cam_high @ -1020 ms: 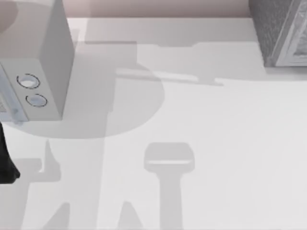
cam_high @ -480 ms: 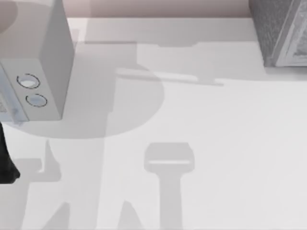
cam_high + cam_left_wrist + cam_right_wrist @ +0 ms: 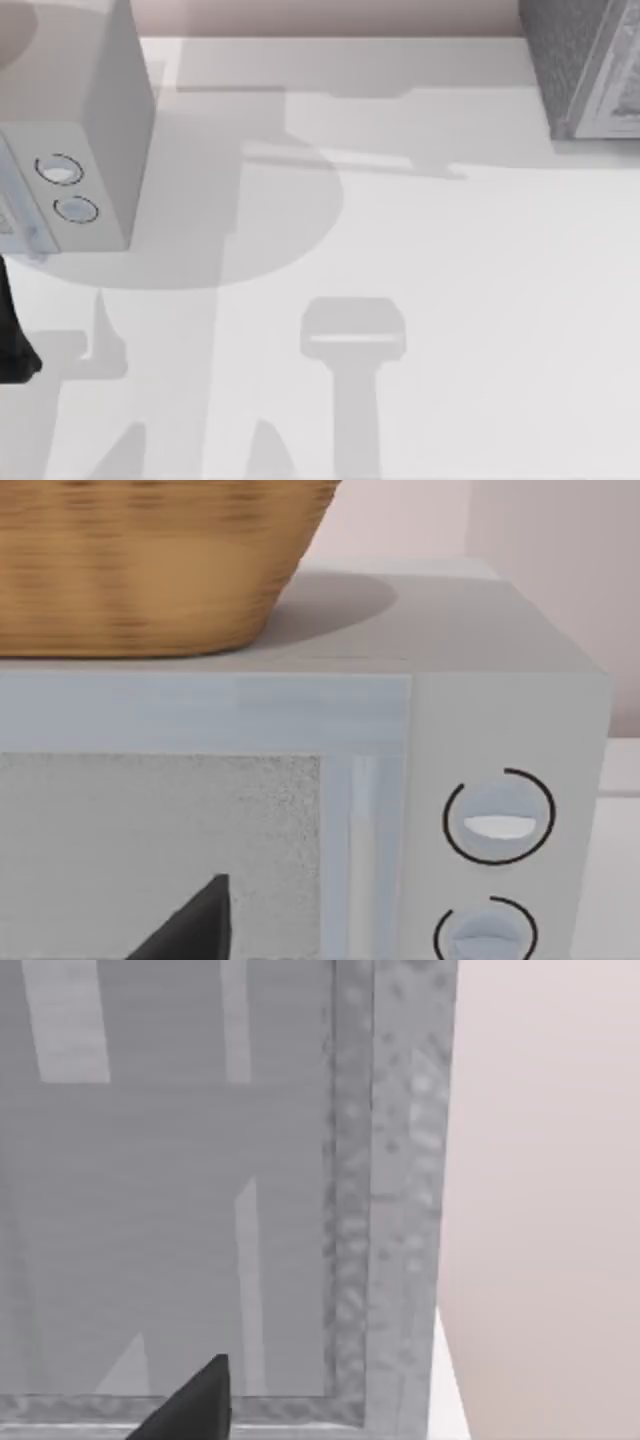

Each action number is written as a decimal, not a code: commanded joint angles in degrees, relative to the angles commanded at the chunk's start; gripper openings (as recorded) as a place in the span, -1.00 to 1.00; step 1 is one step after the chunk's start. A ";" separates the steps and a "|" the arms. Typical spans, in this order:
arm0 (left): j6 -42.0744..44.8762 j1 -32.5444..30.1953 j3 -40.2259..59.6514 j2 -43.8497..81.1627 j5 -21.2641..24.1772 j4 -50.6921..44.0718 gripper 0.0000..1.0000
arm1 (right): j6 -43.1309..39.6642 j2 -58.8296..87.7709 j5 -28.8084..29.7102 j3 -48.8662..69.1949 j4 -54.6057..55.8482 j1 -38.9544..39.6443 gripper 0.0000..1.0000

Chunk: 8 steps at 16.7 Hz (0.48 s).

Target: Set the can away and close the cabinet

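Note:
The can is out of view. The cabinet (image 3: pixel 580 60), a dark grey speckled box with a pale framed door panel (image 3: pixel 622 90), stands at the table's far right corner. In the right wrist view the door panel (image 3: pixel 170 1180) and its speckled frame (image 3: pixel 400 1210) are very close. Of my right gripper, one dark fingertip (image 3: pixel 195 1405) pokes in before the panel. Of my left gripper, one dark fingertip (image 3: pixel 195 925) shows in front of the pale box's window. A dark part of my left arm (image 3: pixel 10 340) sits at the table's left edge.
A smooth pale box with two round dials (image 3: pixel 70 190) stands at the far left, with a woven basket (image 3: pixel 150 560) on its top. The white table (image 3: pixel 450 300) spreads between the two boxes, crossed by arm shadows. A pinkish wall runs behind.

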 joint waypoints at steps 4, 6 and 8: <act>0.00 0.00 0.00 0.00 0.00 0.00 1.00 | 0.00 -2.35 -0.26 15.46 -17.80 -0.23 1.00; 0.00 0.00 0.00 0.00 0.00 0.00 1.00 | -0.01 -3.62 -0.40 23.81 -27.41 -0.35 1.00; 0.00 0.00 0.00 0.00 0.00 0.00 1.00 | -0.01 -4.88 -0.55 32.12 -36.98 -0.47 1.00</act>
